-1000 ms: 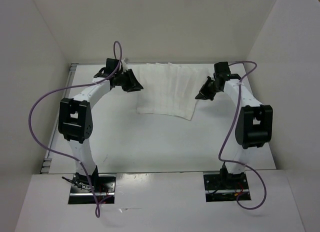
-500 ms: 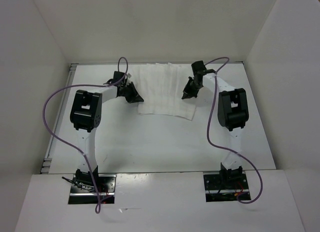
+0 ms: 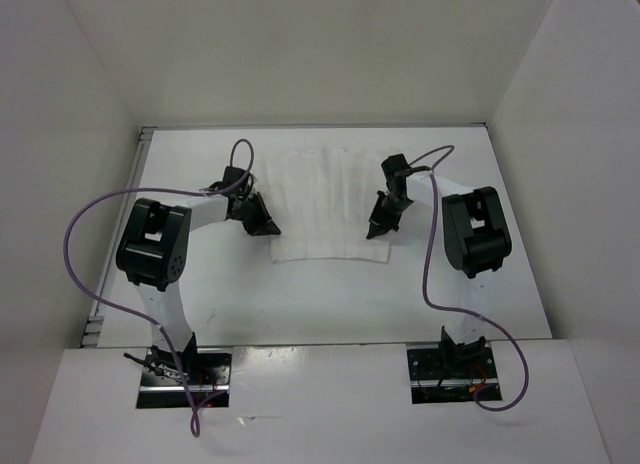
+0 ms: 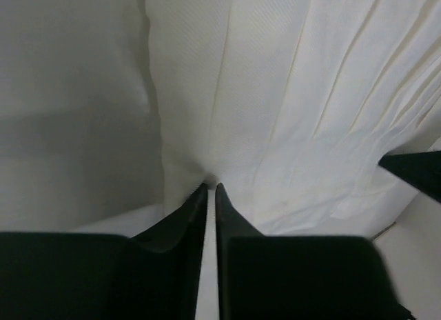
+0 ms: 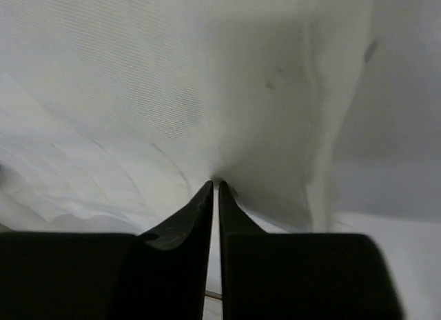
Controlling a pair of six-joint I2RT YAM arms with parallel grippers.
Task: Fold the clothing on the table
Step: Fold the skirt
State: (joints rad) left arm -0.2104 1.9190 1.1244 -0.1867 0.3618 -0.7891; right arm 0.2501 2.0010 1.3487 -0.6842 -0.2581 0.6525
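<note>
The clothing point(image 3: 325, 204) is a white ribbed garment lying across the middle of the table point(image 3: 330, 294), its near edge nearer the arm bases than both grippers. My left gripper point(image 3: 268, 227) is shut on the garment's left edge; in the left wrist view the cloth point(image 4: 275, 106) puckers into the closed fingertips of that gripper point(image 4: 211, 187). My right gripper point(image 3: 377, 229) is shut on the right edge, and the fabric point(image 5: 172, 78) bunches at its tips point(image 5: 214, 184) in the right wrist view.
White walls point(image 3: 300, 54) enclose the table at the back and on both sides. A metal rail point(image 3: 118, 234) runs along the table's left edge. Purple cables point(image 3: 90, 214) loop off both arms. The arm bases point(image 3: 185, 374) sit at the near edge.
Both grippers have pulled back toward the near edge with the cloth, so the garment now lies nearer. The left gripper shut on the cloth during this second.
</note>
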